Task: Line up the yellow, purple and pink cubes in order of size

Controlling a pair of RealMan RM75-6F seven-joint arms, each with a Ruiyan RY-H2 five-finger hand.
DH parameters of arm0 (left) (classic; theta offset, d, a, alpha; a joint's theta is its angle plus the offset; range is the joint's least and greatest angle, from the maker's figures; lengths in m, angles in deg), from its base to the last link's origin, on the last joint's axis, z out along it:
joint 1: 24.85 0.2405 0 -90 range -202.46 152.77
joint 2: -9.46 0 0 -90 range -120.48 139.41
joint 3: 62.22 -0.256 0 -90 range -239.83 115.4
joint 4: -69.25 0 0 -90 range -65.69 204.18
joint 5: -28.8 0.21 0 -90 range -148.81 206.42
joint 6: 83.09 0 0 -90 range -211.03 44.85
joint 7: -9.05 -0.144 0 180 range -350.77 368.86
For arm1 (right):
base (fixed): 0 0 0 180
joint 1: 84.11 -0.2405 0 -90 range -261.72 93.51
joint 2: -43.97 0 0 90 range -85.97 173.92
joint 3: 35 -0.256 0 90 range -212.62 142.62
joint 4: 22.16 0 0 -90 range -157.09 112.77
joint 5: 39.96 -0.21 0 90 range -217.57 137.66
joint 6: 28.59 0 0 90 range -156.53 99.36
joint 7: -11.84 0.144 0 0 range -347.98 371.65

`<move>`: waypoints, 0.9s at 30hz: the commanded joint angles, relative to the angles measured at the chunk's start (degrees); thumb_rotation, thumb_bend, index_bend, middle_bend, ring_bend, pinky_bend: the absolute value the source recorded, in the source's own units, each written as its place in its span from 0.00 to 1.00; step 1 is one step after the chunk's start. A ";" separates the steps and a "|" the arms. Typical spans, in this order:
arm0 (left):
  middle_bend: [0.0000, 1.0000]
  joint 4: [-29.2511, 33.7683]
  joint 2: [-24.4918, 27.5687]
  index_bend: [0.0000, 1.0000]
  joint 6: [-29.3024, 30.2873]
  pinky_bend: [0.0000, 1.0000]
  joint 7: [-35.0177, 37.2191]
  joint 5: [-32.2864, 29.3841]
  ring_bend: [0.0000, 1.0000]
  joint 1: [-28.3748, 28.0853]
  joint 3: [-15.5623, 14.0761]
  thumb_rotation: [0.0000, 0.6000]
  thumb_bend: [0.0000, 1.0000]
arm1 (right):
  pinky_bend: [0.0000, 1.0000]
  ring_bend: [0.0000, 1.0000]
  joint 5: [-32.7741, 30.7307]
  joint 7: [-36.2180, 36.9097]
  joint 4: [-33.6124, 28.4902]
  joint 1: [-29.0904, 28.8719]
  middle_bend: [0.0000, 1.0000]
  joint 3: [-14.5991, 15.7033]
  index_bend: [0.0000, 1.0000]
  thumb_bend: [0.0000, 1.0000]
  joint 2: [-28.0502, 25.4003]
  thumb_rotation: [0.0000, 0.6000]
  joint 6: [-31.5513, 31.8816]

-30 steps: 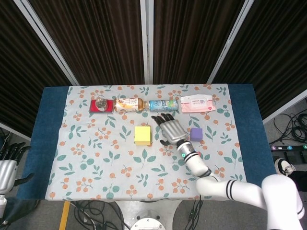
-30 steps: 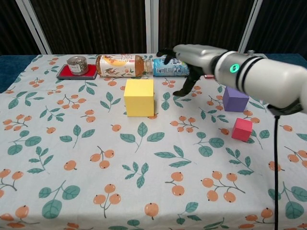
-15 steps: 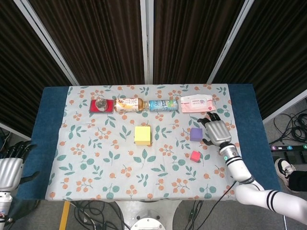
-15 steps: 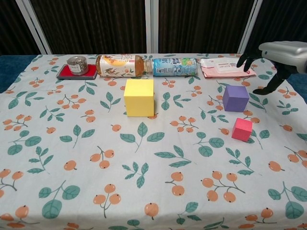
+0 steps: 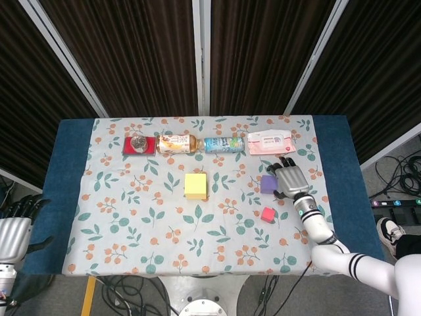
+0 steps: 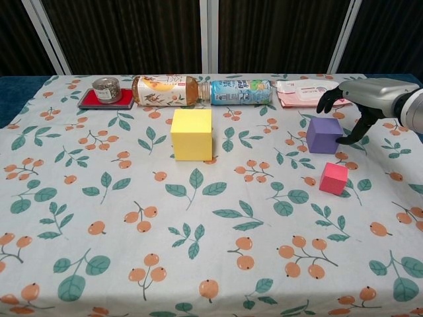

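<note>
From the head view, the yellow cube (image 5: pixel 196 185) sits near the middle of the tablecloth (image 5: pixel 131 224). The purple cube (image 5: pixel 268 184) lies at its three o'clock, well apart, and the pink cube (image 5: pixel 267 214) sits at about six o'clock of the purple one. The right hand (image 5: pixel 289 180) hovers just beside the purple cube on its three o'clock side, fingers spread and holding nothing. The left hand (image 5: pixel 14 227) hangs off the table at nine o'clock, fingers apart and empty.

In my judgement the task is barely begun: no row exists yet, since pink sits out of line with the other two.

From the chest view, the right hand (image 6: pixel 360 99) arches over the purple cube (image 6: pixel 324 135) without clearly touching it, thumb down at the cube's three o'clock. The pink cube (image 6: pixel 333 178) is near, at five o'clock. The yellow cube (image 6: pixel 192 134) stands alone.

Open cloth stretches from six to nine o'clock of the cubes. At twelve o'clock a tea bottle (image 6: pixel 166 90), a blue bottle (image 6: pixel 240 92), a wipes pack (image 6: pixel 308 92) and a tin on a red tray (image 6: pixel 106 98) crowd the far edge.
</note>
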 commanded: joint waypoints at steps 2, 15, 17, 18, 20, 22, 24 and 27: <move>0.25 -0.19 -0.07 0.26 -0.20 0.19 0.14 -0.08 0.14 -0.12 0.05 1.00 0.01 | 0.07 0.02 -0.47 -0.34 0.76 -0.02 0.25 -0.05 0.27 0.16 0.60 1.00 -0.38; 0.25 -0.67 -0.36 0.26 -0.83 0.19 0.23 -0.29 0.14 -0.55 0.15 1.00 0.01 | 0.07 0.04 -0.36 0.14 2.17 0.06 0.31 -0.42 0.32 0.18 1.89 1.00 -1.19; 0.25 -0.66 -0.35 0.26 -0.90 0.19 0.20 -0.28 0.14 -0.61 0.14 1.00 0.01 | 0.07 0.05 -0.03 0.37 2.21 0.10 0.32 -0.51 0.34 0.18 2.04 1.00 -1.05; 0.25 -0.64 -0.35 0.26 -0.92 0.19 0.16 -0.28 0.14 -0.65 0.17 1.00 0.01 | 0.07 0.05 0.24 0.56 2.15 0.16 0.33 -0.54 0.35 0.18 2.05 1.00 -0.96; 0.25 -0.62 -0.34 0.26 -0.92 0.19 0.12 -0.32 0.14 -0.65 0.17 1.00 0.01 | 0.07 0.07 0.70 1.03 1.68 0.30 0.34 -0.67 0.38 0.19 1.81 1.00 -0.76; 0.25 -0.58 -0.29 0.26 -0.94 0.19 0.08 -0.40 0.14 -0.64 0.17 1.00 0.01 | 0.07 0.07 1.57 1.68 0.43 0.55 0.35 -0.87 0.39 0.19 1.07 1.00 -0.18; 0.25 -0.54 -0.24 0.26 -0.94 0.19 0.02 -0.42 0.14 -0.62 0.13 1.00 0.01 | 0.07 0.07 2.60 2.49 -1.50 0.75 0.35 -1.18 0.40 0.20 -0.03 1.00 0.39; 0.25 -0.35 -0.20 0.26 -0.87 0.19 -0.14 -0.31 0.14 -0.67 0.14 1.00 0.01 | 0.07 0.07 3.94 3.39 -4.70 0.70 0.35 -1.64 0.40 0.20 -1.69 1.00 0.66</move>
